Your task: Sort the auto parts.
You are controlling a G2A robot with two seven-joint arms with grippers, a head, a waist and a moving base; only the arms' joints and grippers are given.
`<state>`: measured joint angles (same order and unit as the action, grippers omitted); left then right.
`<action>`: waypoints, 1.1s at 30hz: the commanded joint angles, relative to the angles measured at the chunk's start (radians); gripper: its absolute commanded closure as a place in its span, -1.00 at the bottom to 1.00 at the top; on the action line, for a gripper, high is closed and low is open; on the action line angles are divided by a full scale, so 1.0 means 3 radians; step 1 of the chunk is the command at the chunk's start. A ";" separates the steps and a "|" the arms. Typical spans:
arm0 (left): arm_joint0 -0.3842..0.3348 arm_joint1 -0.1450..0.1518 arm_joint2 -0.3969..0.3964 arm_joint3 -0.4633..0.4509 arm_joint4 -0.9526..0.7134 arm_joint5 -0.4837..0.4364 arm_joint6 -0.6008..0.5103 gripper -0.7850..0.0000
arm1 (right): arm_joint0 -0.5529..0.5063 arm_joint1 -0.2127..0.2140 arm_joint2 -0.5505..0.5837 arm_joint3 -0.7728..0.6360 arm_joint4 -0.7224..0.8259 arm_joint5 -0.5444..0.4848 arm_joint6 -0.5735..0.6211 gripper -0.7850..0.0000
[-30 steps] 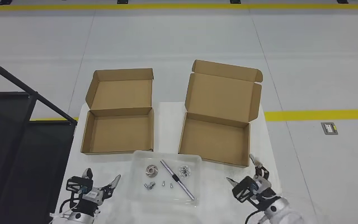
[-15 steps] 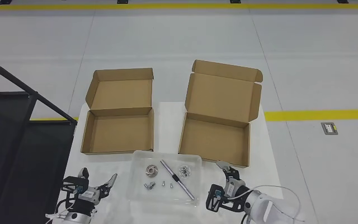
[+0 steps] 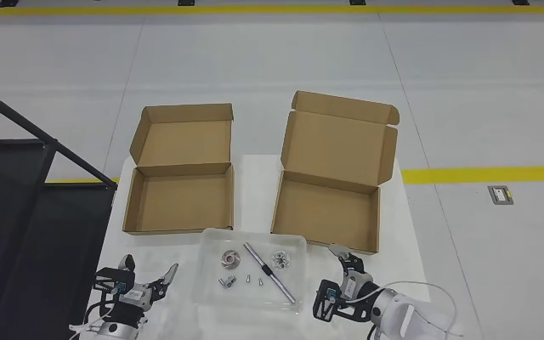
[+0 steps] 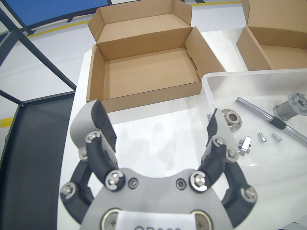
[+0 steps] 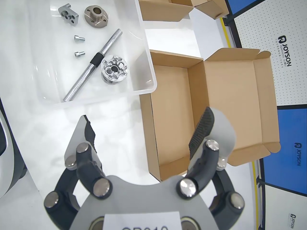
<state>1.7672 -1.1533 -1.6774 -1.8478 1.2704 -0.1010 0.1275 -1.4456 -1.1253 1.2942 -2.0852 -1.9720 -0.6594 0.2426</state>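
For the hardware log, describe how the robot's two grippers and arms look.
The left gripper and right gripper match: a silver-grey base plate, black curved links pinned with silver bolts, and silver-backed jaws lined with black ribbed pads. A white label sits on each base. The right arm has a white shell, with a thin white cable looping beside it.

Two boxes (image 3: 178,202), one tray (image 5: 149,72), two bolts (image 5: 79,38) (small), one shaft (image 5: 81,78), three fittings (image 5: 114,69).
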 commanded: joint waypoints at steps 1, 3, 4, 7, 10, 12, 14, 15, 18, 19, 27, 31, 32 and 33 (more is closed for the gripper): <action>-0.0008 0.0006 -0.0065 0.0015 -0.0039 -0.0097 0.0033 -1.00 | 0.0065 -0.0016 -0.0113 -0.0109 0.0046 -0.0012 0.0093 -1.00; -0.0014 0.0011 -0.0119 0.0041 -0.0095 -0.0216 0.0068 -1.00 | 0.0222 -0.0041 -0.0238 -0.0162 0.0145 -0.0068 0.0247 -1.00; -0.0014 0.0013 -0.0151 0.0059 -0.0145 -0.0272 0.0081 -1.00 | 0.0327 -0.0057 -0.0312 -0.0156 0.0238 -0.0128 0.0324 -1.00; 0.0009 0.0019 -0.0248 0.0083 -0.0213 -0.0392 0.0132 -1.00 | 0.0739 -0.0120 -0.0565 -0.0008 0.0594 -0.0358 0.0614 -1.00; 0.0048 0.0019 -0.0312 0.0100 -0.0261 -0.0438 0.0196 -1.00 | 0.1217 -0.0212 -0.0907 0.0310 0.0988 -0.0564 0.1012 -1.00; 0.0076 0.0018 -0.0340 0.0104 -0.0279 -0.0460 0.0228 -1.00 | 0.1546 -0.0292 -0.1179 0.0607 0.1272 -0.0663 0.1371 -1.00; 0.0076 0.0018 -0.0340 0.0104 -0.0279 -0.0460 0.0228 -1.00 | 0.1844 -0.0388 -0.1456 0.0884 0.1683 -0.0730 0.1709 -1.00; 0.0076 0.0018 -0.0340 0.0104 -0.0279 -0.0460 0.0228 -1.00 | 0.1977 -0.0434 -0.1557 0.1010 0.1882 -0.0698 0.1855 -1.00; 0.0076 0.0018 -0.0340 0.0104 -0.0279 -0.0460 0.0228 -1.00 | 0.2324 -0.0553 -0.1804 0.1288 0.2384 -0.0561 0.2283 -1.00; 0.0076 0.0018 -0.0340 0.0104 -0.0279 -0.0460 0.0228 -1.00 | 0.2324 -0.0553 -0.1804 0.1288 0.2384 -0.0561 0.2283 -1.00; 0.0076 0.0018 -0.0340 0.0104 -0.0279 -0.0460 0.0228 -1.00 | 0.2324 -0.0553 -0.1804 0.1288 0.2384 -0.0561 0.2283 -1.00; 0.0076 0.0018 -0.0340 0.0104 -0.0279 -0.0460 0.0228 -1.00 | 0.2338 -0.0574 -0.1900 0.1488 0.2355 -0.0559 0.2214 -1.00; 0.0076 0.0018 -0.0340 0.0104 -0.0279 -0.0460 0.0228 -1.00 | 0.2369 -0.0590 -0.1939 0.1561 0.2358 -0.0517 0.2244 -1.00; 0.0076 0.0018 -0.0340 0.0104 -0.0279 -0.0460 0.0228 -1.00 | 0.2399 -0.0605 -0.1977 0.1632 0.2368 -0.0482 0.2284 -1.00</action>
<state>1.7899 -1.1480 -1.7794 -1.8167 1.1868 -0.2390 0.1960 -0.7355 -1.3027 0.7118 -1.6185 -1.2644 -0.8162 0.9141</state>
